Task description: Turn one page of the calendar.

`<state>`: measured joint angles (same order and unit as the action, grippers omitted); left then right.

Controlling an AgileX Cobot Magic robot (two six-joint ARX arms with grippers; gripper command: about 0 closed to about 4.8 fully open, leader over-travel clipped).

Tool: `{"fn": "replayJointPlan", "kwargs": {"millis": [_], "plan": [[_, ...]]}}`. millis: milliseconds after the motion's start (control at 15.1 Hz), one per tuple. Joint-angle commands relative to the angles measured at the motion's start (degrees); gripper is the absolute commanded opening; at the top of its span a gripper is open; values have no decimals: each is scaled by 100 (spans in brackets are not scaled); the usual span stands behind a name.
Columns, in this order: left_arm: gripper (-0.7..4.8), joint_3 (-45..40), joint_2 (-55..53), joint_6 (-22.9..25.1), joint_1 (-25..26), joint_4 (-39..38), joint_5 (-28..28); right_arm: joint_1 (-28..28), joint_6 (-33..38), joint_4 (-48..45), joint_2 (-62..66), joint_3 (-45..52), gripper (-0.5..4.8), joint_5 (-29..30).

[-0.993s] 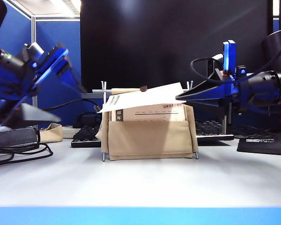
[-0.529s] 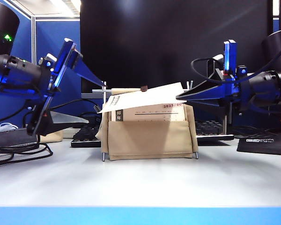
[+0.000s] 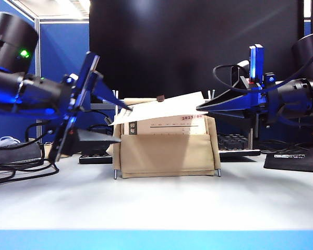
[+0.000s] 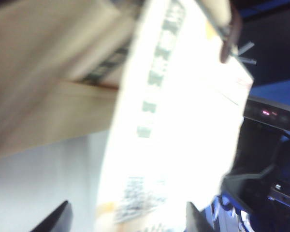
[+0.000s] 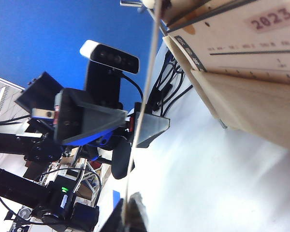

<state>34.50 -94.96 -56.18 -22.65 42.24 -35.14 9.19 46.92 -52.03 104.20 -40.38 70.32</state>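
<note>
Pinching the lifted page [image 3: 161,108] at its right edge: my right gripper [image 3: 199,108], clenched. Calendar [image 3: 166,151] stands mid-table. My left gripper [image 3: 120,121], jaws apart, brackets the page's left edge.

- Calendar [image 3: 167,151]: matt beige canvas stand, thin shiny metal rods.
- Page [image 3: 161,110]: smooth white paper.
- Bench [image 3: 156,200]: smooth, pale, faintly glossy.
- Monitor [image 3: 193,47]: matt black.

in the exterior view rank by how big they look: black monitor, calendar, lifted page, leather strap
1. black monitor
2. calendar
3. lifted page, seen nearly edge-on, so it looks thinner than it is
4. leather strap
</note>
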Motion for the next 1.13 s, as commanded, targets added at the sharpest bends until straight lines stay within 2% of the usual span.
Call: {"fn": "replayJointPlan", "kwargs": {"millis": [66,132,199,331,463,529,794,1125], "plan": [[248,140,-15,26,-59,136,151,0,-2,-96,-31,-20,-1,35],[207,179,-17,24,-59,140,149,2,-2,-94,-31,-20,-1,35],[199,236,-22,28,-59,138,146,2,-2,-96,-31,-20,-1,33],[77,339,-24,26,-68,140,39,2,-2,-98,-31,-20,-1,33],[39,372,-24,26,-138,140,17,2,-4,-98,-31,-20,-1,31],[-7,378,-24,26,-170,140,-44,2,-4,-101,-31,-20,-1,31],[-6,378,-24,24,-264,153,-105,2,127,-299,-31,-20,-1,81],[-6,531,-20,-11,-264,415,-525,2,1307,-1871,-31,-20,-1,160]]}}
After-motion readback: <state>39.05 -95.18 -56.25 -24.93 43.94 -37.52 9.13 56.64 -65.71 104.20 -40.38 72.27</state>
